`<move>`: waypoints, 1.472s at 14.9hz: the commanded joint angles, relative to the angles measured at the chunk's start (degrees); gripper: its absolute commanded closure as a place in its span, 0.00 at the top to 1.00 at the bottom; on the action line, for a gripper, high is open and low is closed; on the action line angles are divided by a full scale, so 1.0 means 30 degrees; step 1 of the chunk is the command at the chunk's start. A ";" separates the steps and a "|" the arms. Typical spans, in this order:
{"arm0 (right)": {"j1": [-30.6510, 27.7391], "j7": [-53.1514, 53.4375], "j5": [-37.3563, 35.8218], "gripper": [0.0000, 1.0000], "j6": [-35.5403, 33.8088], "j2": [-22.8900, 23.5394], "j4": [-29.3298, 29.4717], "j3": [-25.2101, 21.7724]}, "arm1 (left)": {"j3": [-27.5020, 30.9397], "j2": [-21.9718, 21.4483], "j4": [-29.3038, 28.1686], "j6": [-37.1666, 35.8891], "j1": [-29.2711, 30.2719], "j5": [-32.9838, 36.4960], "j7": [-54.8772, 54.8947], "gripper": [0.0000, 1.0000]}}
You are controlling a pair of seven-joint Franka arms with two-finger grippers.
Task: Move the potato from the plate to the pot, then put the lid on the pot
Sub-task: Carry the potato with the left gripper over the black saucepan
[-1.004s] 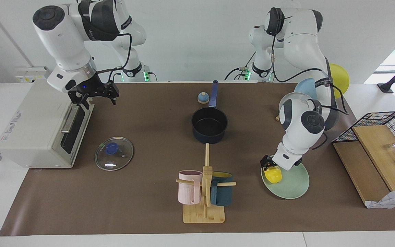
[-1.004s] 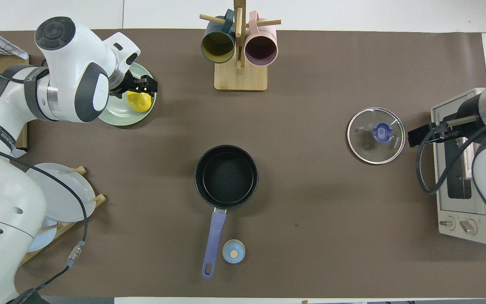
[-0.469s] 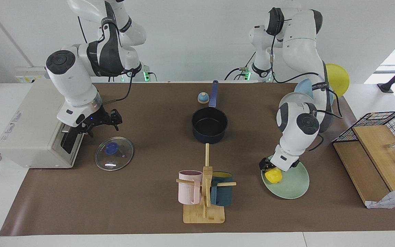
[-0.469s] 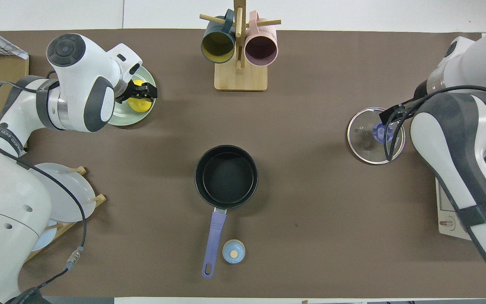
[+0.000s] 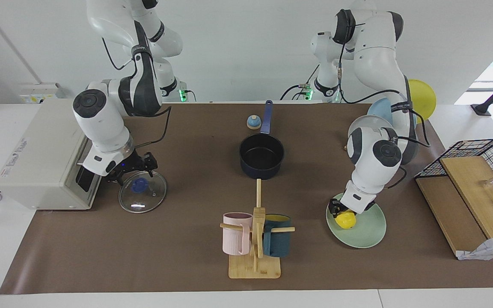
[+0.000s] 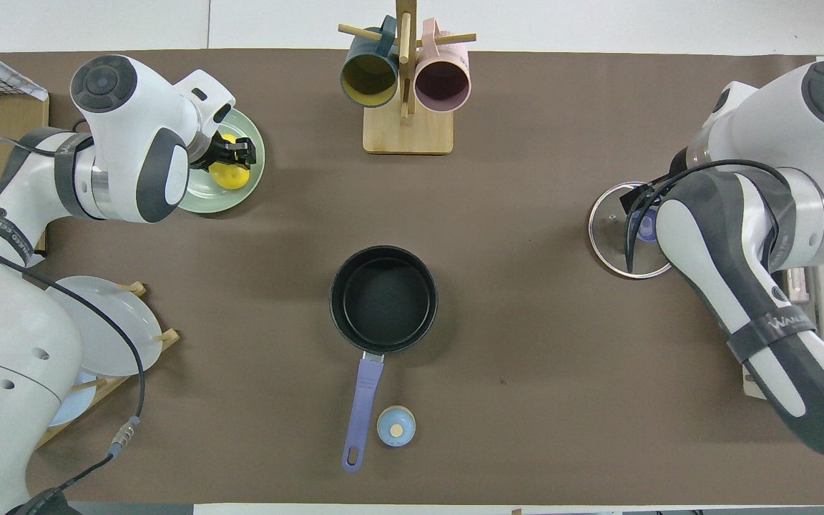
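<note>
The yellow potato (image 5: 345,219) (image 6: 228,176) lies on the mint-green plate (image 5: 368,233) (image 6: 206,202) at the left arm's end of the table. My left gripper (image 5: 337,209) (image 6: 232,151) is down on the potato, its fingers closing around it. The navy pot (image 5: 261,156) (image 6: 383,299) stands mid-table with nothing in it, handle toward the robots. The glass lid (image 5: 142,194) (image 6: 609,247) lies flat beside the toaster oven. Just above its blue knob (image 5: 139,185) my right gripper (image 5: 134,170) hangs open; in the overhead view the right arm covers it.
A white toaster oven (image 5: 41,149) stands at the right arm's end. The wooden mug rack (image 5: 255,239) with two mugs is farther from the robots than the pot. A small blue bell (image 5: 253,122) sits beside the pot's handle. A plate rack (image 6: 108,336) and wire basket (image 5: 482,149) flank the plate.
My left gripper has started closing on the potato. The right arm has swung down from over the toaster oven to just above the lid.
</note>
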 commanded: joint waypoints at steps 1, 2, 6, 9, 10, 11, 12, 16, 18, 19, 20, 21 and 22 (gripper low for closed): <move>-0.0110 -0.0464 -0.0069 1.00 0.1065 0.0571 -0.0408 0.0100 | 0.0033 -0.0392 -0.0551 0.0293 0.0040 0.0378 -0.0237 0.00; -0.0140 -0.0464 -0.0040 1.00 0.1300 0.0719 -0.0467 0.0071 | 0.0033 -0.0392 -0.0405 0.0118 0.0040 0.0407 -0.0237 0.00; -0.0402 -0.0639 -0.0039 1.00 0.2182 0.1570 -0.0555 0.0099 | 0.0033 -0.2607 0.0798 -0.3330 -0.0136 -0.1607 -0.0501 0.00; -0.0461 -0.1866 -0.0010 1.00 0.1977 0.1542 -0.0584 0.0070 | -0.0055 -0.5392 0.0768 -0.7020 -0.0980 -0.2053 -0.1840 0.00; -0.0491 -0.1928 -0.0010 1.00 0.1948 0.1570 -0.0584 0.0070 | -0.0055 -0.6214 0.0710 -0.7902 -0.1304 -0.2054 -0.2602 0.00; -0.0578 -0.1929 -0.0010 1.00 0.1976 0.1571 -0.0584 0.0070 | -0.0084 -0.7179 0.0216 -0.8578 -0.1945 -0.2054 -0.3451 0.00; -0.0608 -0.1871 -0.0010 1.00 0.2035 0.1571 -0.0584 0.0070 | -0.0055 -0.8204 -0.0688 -0.8759 -0.2938 -0.2083 -0.4301 0.00; -0.0550 -0.1900 0.0019 1.00 0.2414 0.1396 -0.1315 0.0070 | -0.0055 -1.0173 -0.4465 -0.6046 -0.6019 -0.2083 -0.6327 0.00; -0.0550 -0.1812 0.0019 1.00 0.2678 0.1366 -0.1550 0.0070 | -0.0055 -1.0908 -0.7189 -0.3763 -0.7512 -0.2083 -0.6565 0.00; -0.0579 -0.1870 0.0048 1.00 0.2767 0.1336 -0.1696 0.0070 | -0.0055 -1.0706 -0.8100 -0.2475 -0.8156 -0.2083 -0.6797 0.00; -0.0811 -0.1899 0.0049 1.00 0.2826 0.1307 -0.1930 0.0070 | -0.0055 -1.0356 -0.8776 -0.1302 -0.8714 -0.2054 -0.7177 0.00; -0.0959 -0.1929 0.0020 1.00 0.2913 0.1278 -0.2193 0.0070 | -0.0026 -0.9860 -0.9334 -0.0275 -0.9097 -0.2054 -0.7354 0.00; -0.0989 -0.1929 0.0048 1.00 0.3146 0.1278 -0.2341 0.0070 | -0.0026 -0.9507 -0.9600 0.0519 -0.9274 -0.2054 -0.7356 0.00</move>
